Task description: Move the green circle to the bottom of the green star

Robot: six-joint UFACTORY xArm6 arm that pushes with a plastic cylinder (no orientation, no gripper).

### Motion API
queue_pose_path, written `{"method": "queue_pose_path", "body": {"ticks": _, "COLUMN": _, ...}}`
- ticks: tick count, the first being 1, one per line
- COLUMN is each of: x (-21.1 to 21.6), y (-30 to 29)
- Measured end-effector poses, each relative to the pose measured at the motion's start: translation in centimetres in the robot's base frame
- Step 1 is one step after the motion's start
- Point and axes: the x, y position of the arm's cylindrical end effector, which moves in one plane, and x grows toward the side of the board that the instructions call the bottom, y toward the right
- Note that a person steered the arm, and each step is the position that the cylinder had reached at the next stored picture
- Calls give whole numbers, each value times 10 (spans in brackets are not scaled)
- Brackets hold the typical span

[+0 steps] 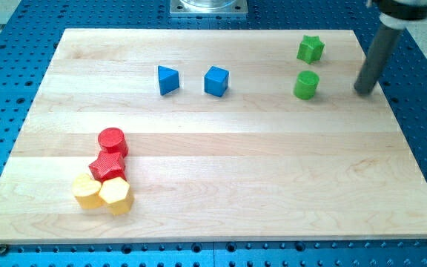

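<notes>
**Green circle sits below green star as rod stands off to the side**

While the wooden board (221,178) carries eight small blocks, my tip (362,91) rests on its surface at the view's right edge, touching none of them. The rod is a plain dark shaft with no jaws to open or close, and it grips nothing. The green circle (306,84), an upright cylinder, stands near the tip, to its left in the view, with a clear gap between the two. The green star (310,49) lies just above the circle, toward the view's top, the pair apart but close.

Toward the view's top centre, a blue block (167,79) with angled faces and a blue cube (216,81) sit side by side, not touching. At the view's lower left, four blocks huddle together: a red cylinder (113,141) touching a red star (108,167) beneath it, and below those a yellow block (86,192) pressed against a yellow hexagon (116,195). The board lies on a blue perforated table (6,81); nothing on it serves as a container.
</notes>
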Motion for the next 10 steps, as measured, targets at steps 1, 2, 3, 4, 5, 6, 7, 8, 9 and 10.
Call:
{"method": "queue_pose_path", "body": {"ticks": 1, "x": 43, "y": -24}}
{"method": "queue_pose_path", "body": {"ticks": 2, "x": 35, "y": -42}}
{"method": "queue_pose_path", "body": {"ticks": 3, "x": 11, "y": -43}}
{"method": "queue_pose_path", "body": {"ticks": 4, "x": 14, "y": -44}}
{"method": "queue_pose_path", "body": {"ticks": 5, "x": 29, "y": -80}}
{"method": "queue_pose_path", "body": {"ticks": 6, "x": 14, "y": -110}}
{"method": "queue_pose_path", "body": {"ticks": 7, "x": 14, "y": -117}}
{"method": "queue_pose_path", "body": {"ticks": 8, "x": 19, "y": -144}}
{"method": "queue_pose_path", "body": {"ticks": 9, "x": -26, "y": -126}}
{"method": "queue_pose_path", "body": {"ticks": 10, "x": -43, "y": -86}}
